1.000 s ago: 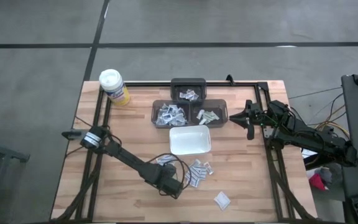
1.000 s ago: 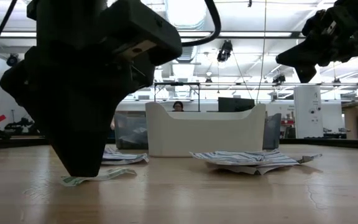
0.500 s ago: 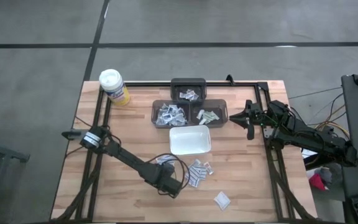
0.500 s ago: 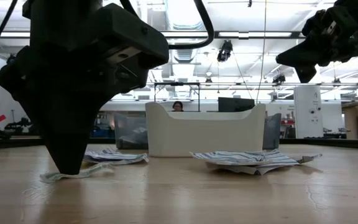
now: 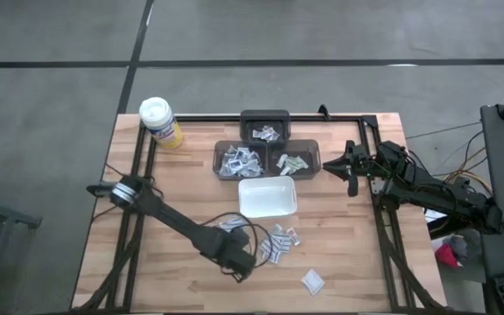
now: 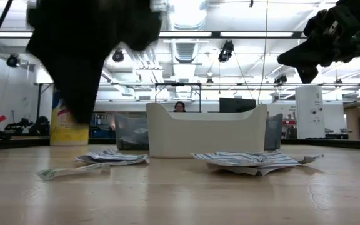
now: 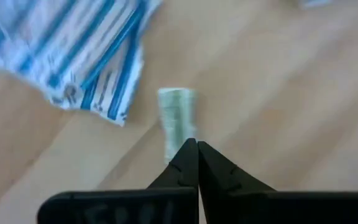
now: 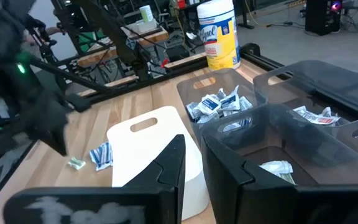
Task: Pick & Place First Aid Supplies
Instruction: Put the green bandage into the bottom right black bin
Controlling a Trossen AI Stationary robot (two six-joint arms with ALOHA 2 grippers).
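Note:
My left gripper [image 6: 80,115] hangs shut above the near middle of the table, with nothing between its fingers; the wrist view shows its tips [image 7: 193,146] pressed together. Below it a small greenish packet [image 6: 74,170] lies flat on the wood, also seen in the left wrist view [image 7: 176,121] and the right wrist view [image 8: 75,163]. More blue-and-white packets lie in a loose pile [image 5: 278,243], and one lies alone [image 5: 312,281]. My right gripper [image 5: 350,166] waits at the table's right, level, slightly open and holding nothing [image 8: 194,165].
A white tray [image 5: 267,197] stands mid-table. Behind it are three dark bins [image 5: 265,127] [image 5: 239,160] [image 5: 294,160] holding packets. A yellow canister with a white lid [image 5: 160,122] stands at the far left corner. A person sits in the room beyond [image 6: 179,107].
My left gripper shut its fingers at the greenish packet on the table, nudging it a little toward the table's left. It then rose straight up with a roll of the wrist. The packet stayed flat on the wood and did not come up with it.

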